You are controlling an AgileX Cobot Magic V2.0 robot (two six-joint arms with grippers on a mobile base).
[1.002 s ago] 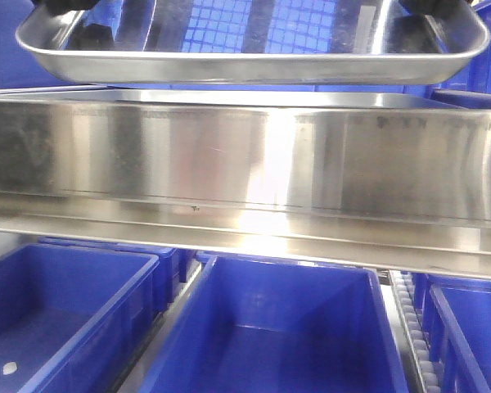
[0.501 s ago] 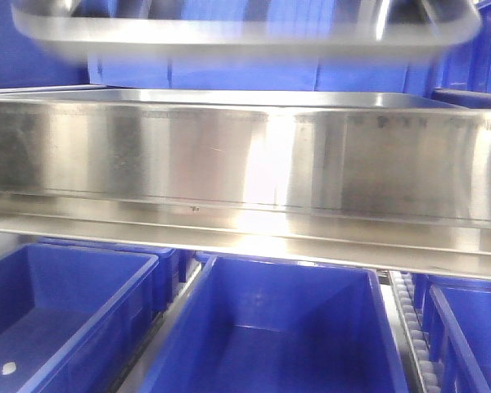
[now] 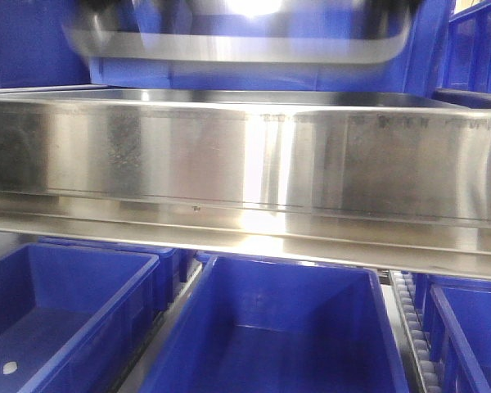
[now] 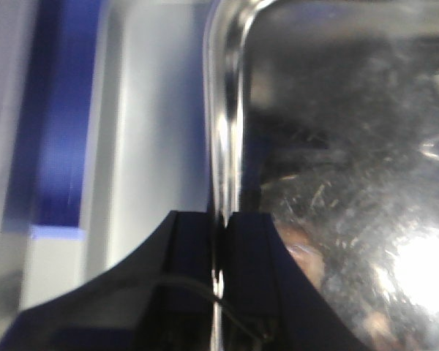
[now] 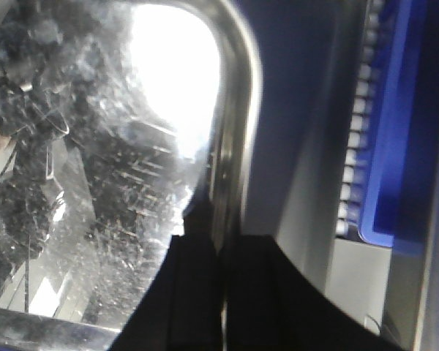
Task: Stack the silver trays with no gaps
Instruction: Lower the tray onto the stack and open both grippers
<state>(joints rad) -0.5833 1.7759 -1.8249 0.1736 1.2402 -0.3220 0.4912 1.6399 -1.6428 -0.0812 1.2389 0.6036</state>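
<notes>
Your left gripper (image 4: 221, 241) is clamped on the rolled rim of the lifted silver tray (image 3: 245, 37), one black finger on each side of the edge. Your right gripper (image 5: 221, 263) pinches the opposite rim the same way. The tray hangs blurred at the top of the front view, open side up, its long axis running left to right, clear of the second silver tray (image 3: 229, 98) lying flat behind the steel shelf rail (image 3: 245, 164). Below the rail sit blue bins (image 3: 270, 336); the left one holds a small white object (image 3: 10, 368), the middle one shows only bare floor.
</notes>
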